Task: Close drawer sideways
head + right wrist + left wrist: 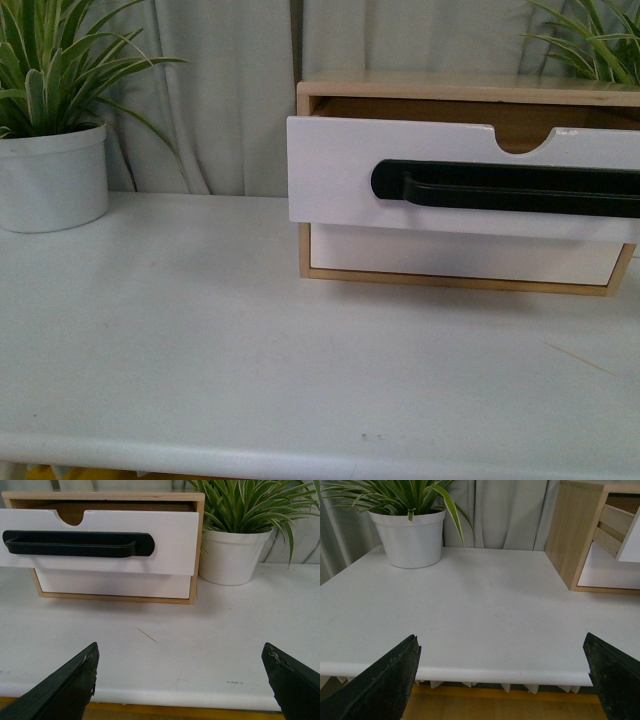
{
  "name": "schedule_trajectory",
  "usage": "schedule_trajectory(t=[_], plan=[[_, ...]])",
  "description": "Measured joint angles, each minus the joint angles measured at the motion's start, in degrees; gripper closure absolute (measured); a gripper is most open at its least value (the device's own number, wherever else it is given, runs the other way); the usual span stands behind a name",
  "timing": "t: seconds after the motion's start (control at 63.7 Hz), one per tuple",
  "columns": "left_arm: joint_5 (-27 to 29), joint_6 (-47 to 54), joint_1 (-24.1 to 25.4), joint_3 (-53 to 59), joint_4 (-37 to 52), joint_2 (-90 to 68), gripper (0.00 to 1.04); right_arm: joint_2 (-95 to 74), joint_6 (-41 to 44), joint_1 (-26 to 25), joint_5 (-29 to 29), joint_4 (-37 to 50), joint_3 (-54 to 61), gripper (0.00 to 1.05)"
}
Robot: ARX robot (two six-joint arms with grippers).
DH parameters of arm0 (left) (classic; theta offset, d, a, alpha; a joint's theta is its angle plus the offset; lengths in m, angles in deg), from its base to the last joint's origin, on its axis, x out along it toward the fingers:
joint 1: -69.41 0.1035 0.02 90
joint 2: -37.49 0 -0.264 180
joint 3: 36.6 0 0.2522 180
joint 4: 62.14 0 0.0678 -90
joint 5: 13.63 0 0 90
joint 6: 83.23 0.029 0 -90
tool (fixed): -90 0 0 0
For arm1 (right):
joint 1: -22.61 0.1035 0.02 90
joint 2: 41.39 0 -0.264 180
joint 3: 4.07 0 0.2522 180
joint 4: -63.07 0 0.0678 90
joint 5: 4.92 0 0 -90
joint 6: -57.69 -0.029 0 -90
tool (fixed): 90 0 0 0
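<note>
The drawer (340, 175) has a white front, a long black bar handle (510, 188) and a half-round notch in its top edge. It stands pulled out of the light-wood cabinet (400, 88), above a plain white drawer (450, 257). It also shows in the right wrist view (170, 535), and its edge shows in the left wrist view (632, 542). Neither arm shows in the front view. My left gripper (502, 652) is open and empty over the table's front edge. My right gripper (182, 657) is open and empty at the front edge, facing the drawer from a distance.
A white potted plant (50, 175) stands at the table's back left, another (232, 555) right of the cabinet. A thin wooden sliver (146, 635) lies on the white table (200, 330) in front of the cabinet. Grey curtains hang behind.
</note>
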Motion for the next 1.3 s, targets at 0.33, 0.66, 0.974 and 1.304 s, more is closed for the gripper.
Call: schedule_trajectory(t=[0.33, 0.66, 0.974, 1.304], plan=[[1.18, -0.2, -0.35, -0.02, -0.11, -0.2, 0.06, -1.27, -1.03, -1.05, -4.0, -3.06, -1.07, 0.09], [36.37, -33.64, -26.86, -12.48, 9.53, -38.34, 0.06, -27.21, 5.16, -4.98, -18.69, -8.5, -14.53, 0.09], [29.29, -48.72, -35.67, -26.29, 25.4, -65.18, 0.06, -44.37, 31.87, -2.8, -12.85, 9.86, -18.95, 0.09], [23.45, -49.75, -37.53, -36.52, 29.46, -78.12, 0.06, -57.81, 40.22, -1.77, -12.0, 18.78, -24.0, 0.09]])
